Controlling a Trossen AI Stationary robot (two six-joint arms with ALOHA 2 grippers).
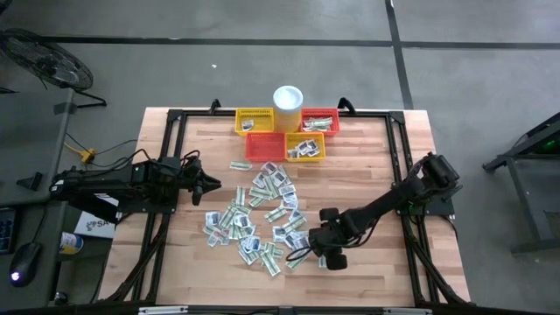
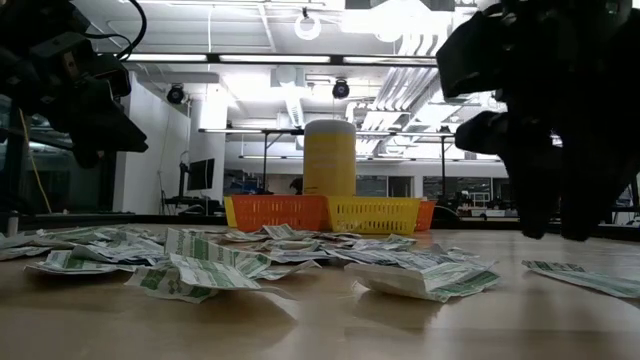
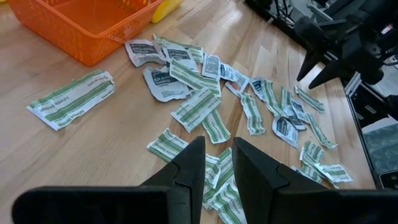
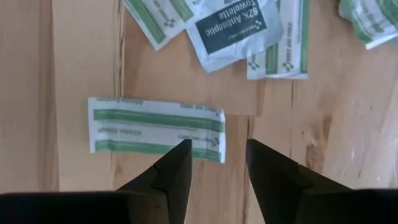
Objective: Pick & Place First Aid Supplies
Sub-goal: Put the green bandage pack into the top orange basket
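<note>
While sachets (image 1: 259, 219) lie scattered mid-table, right gripper (image 4: 216, 163) hangs over one green-striped packet (image 4: 157, 129)
Packet flat on bare wood at the near edge of the pile, right fingers parted and empty just above its end; left gripper (image 3: 216, 163) aloft beside the pile's left, narrow gap, holding nothing; baskets (image 1: 284, 133) and white-lidded yellow tub at the far edge

Table: my wooden table (image 1: 367, 166) is light brown, made of long planks.
Packets: lots of little flat first aid packets (image 1: 254, 214) lie in a messy pile in the middle of my table.
One alone: a green-striped packet (image 4: 155, 128) lies flat by itself on the wood.
Baskets: yellow and orange baskets (image 1: 280, 136) sit at the far edge.
Tub: a yellow tub with a white lid (image 1: 288, 103) stands with the baskets.
</note>
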